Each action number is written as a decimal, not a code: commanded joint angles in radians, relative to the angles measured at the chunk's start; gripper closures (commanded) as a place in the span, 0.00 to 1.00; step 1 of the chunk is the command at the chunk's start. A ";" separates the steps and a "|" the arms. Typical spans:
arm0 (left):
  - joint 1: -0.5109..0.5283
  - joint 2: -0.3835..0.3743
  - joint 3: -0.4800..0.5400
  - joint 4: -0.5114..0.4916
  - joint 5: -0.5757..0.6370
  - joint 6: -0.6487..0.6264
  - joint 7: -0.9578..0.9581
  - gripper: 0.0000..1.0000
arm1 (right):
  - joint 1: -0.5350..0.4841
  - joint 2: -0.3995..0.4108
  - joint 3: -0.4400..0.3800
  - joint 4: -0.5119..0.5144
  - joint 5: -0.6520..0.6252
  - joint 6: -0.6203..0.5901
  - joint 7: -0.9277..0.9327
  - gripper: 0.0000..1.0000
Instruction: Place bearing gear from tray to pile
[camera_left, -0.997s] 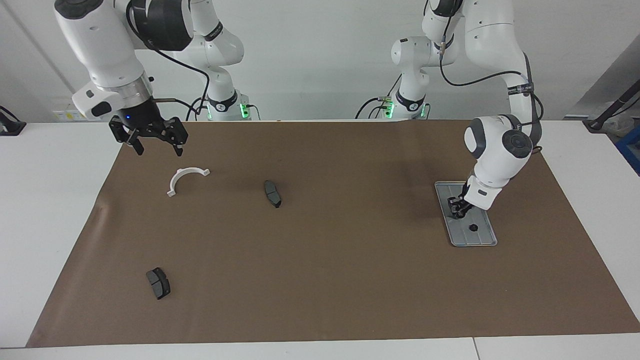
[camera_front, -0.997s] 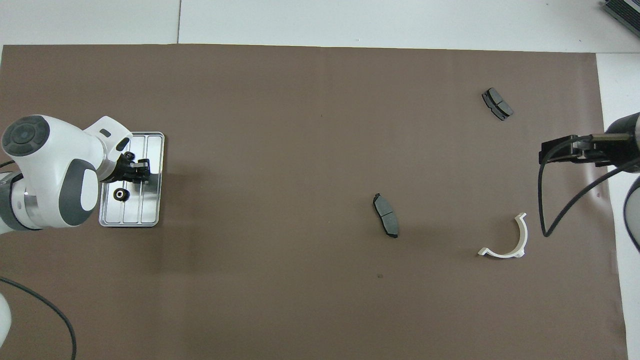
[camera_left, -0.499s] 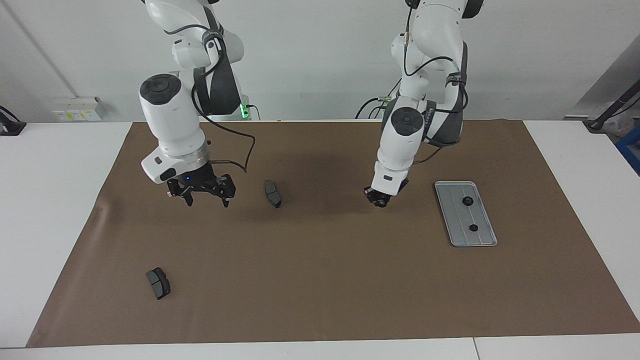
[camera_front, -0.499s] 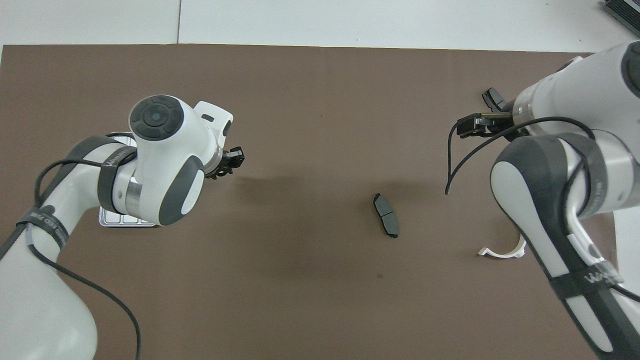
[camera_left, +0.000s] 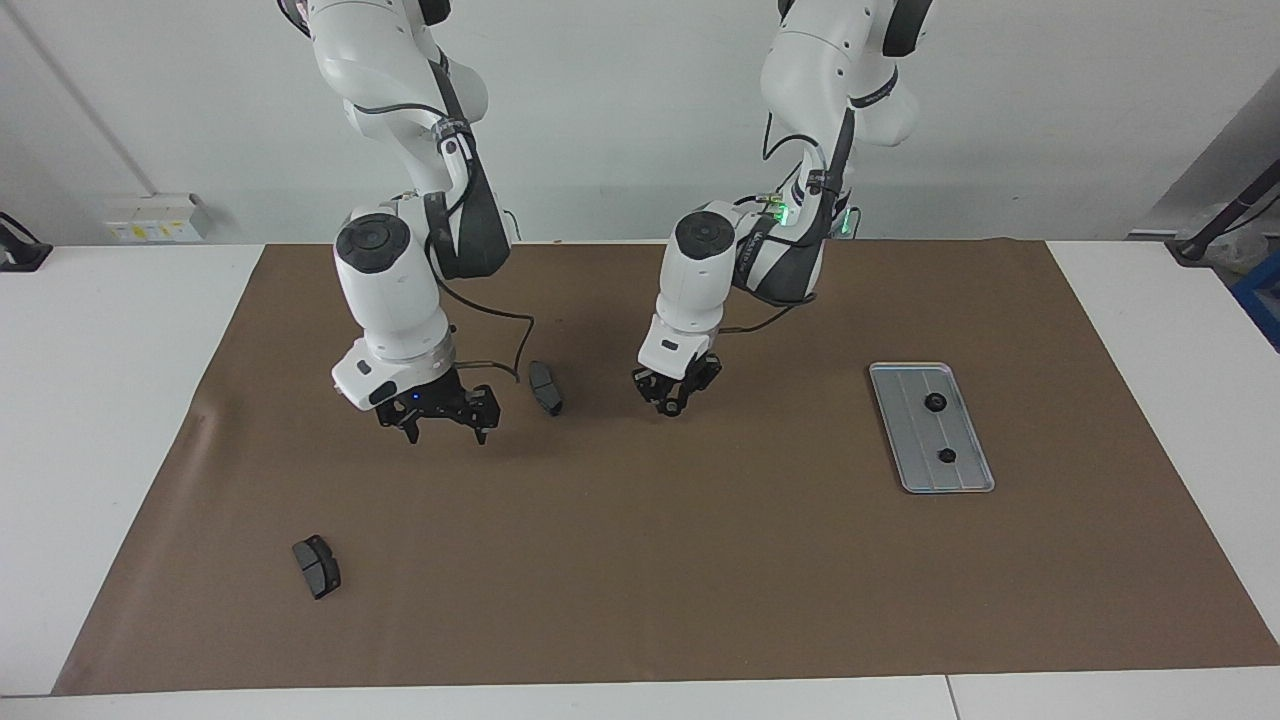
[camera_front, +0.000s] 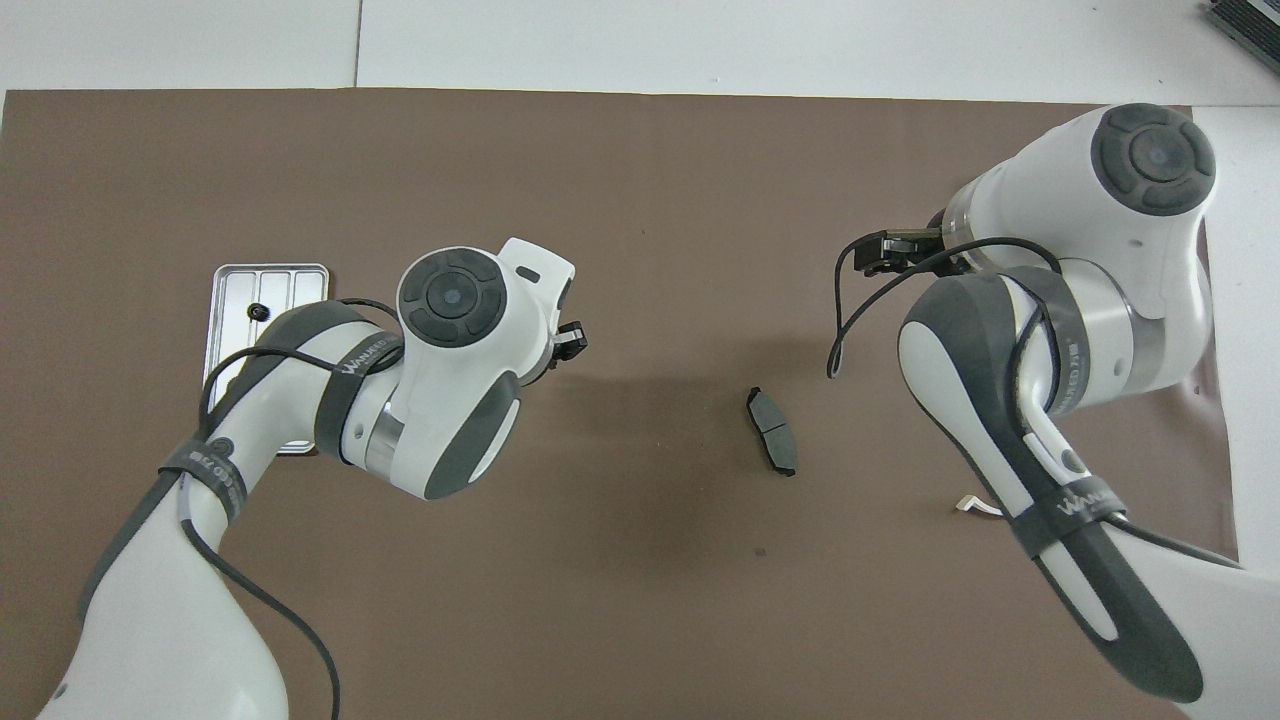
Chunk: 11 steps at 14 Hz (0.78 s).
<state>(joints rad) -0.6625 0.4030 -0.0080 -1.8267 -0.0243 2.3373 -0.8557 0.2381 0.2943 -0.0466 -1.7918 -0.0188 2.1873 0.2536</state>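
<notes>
My left pincer (camera_left: 673, 396) hangs nearly closed over mid tabletop (camera_left: 700, 560), right pincer (camera_left: 446, 421) wide; tray (camera_left: 960, 480) holds two gears (camera_left: 936, 402).

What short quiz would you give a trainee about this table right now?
1. How many gears lie on the tray?
2. True or false: the right gripper is shut.
3. Which gripper hangs over the mat between the tray and the brake pad that is nearer to the robots? A. left gripper B. right gripper

Key: 1. Two. 2. False, it is open. 3. A.
</notes>
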 joint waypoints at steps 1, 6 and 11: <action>-0.031 0.033 0.019 0.040 -0.011 0.022 -0.003 0.69 | 0.001 -0.004 0.005 -0.023 0.032 0.032 0.012 0.00; -0.025 0.034 0.020 0.098 -0.005 -0.071 0.001 0.00 | 0.007 -0.006 0.005 -0.038 0.033 0.039 0.015 0.00; 0.201 -0.059 0.043 0.132 -0.009 -0.242 0.154 0.00 | 0.099 0.018 0.011 -0.038 0.034 0.094 0.149 0.00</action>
<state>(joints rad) -0.5958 0.4044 0.0458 -1.6846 -0.0236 2.1562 -0.8150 0.2957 0.2995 -0.0433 -1.8137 -0.0016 2.2254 0.3314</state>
